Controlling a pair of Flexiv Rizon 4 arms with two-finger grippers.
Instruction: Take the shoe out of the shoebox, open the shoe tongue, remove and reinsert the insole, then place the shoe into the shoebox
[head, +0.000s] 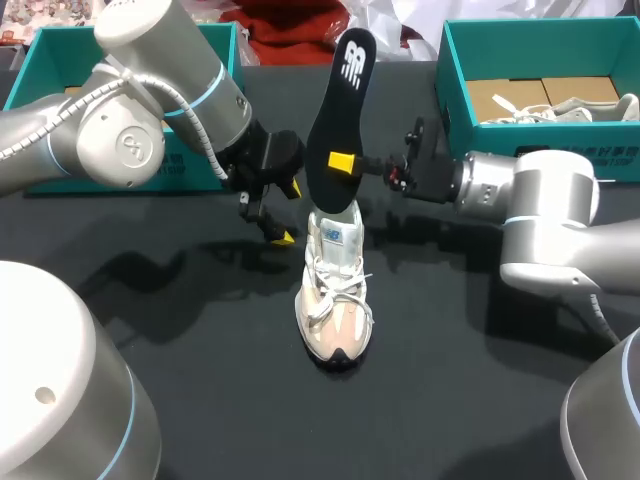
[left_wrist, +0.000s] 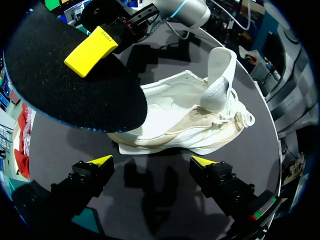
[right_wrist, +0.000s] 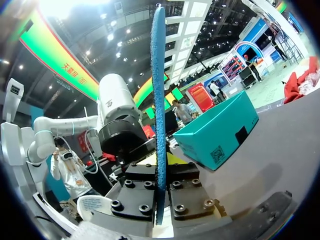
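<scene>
Head view: the right gripper (head: 345, 163) is clamped on a black insole (head: 338, 110), holding it upright with its lower end at the opening of a white-and-beige sneaker (head: 335, 295). The sneaker stands on the black table (head: 180, 390), well apart from the left shoebox (head: 45, 45) and the right shoebox (head: 452, 75) at the far corners. The left gripper (head: 288, 212) hangs just beside the sneaker's heel, jaws apart and empty. Left wrist view: its yellow-tipped fingers (left_wrist: 102, 160) face the sneaker's side without touching it. What looks like the tongue (left_wrist: 220, 65) stands pulled up, and the insole looms over the heel end. Right wrist view: the insole runs edge-on between the right gripper's fingers, pinched from both sides. With nothing steadying the sneaker, a downward push could tip or slide it. The thin insole, gripped below mid-length, might also buckle or catch on the collar rather than slide in.
</scene>
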